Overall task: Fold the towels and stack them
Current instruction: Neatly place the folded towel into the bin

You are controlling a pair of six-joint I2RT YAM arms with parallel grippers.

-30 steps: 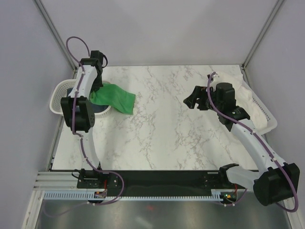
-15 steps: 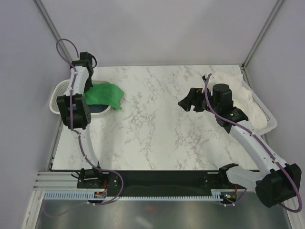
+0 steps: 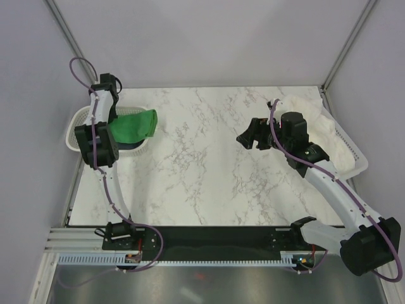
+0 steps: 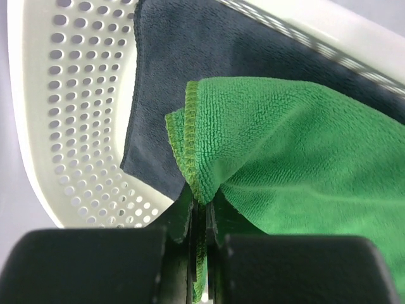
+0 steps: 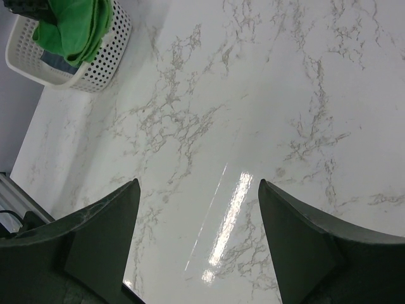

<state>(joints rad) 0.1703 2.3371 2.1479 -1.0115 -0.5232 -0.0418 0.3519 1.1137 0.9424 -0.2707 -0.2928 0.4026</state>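
green towel [image 4: 297, 145]: soft, limp, light | hemmed corner clamped by left fingers [image 4: 180, 221] | right fingers [image 5: 95, 247] spread apart

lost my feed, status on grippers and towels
Left gripper shut on green towel, over left basket. Right gripper open, empty, above table. Navy towel in left basket, white towel in right basket. Nothing in the way.
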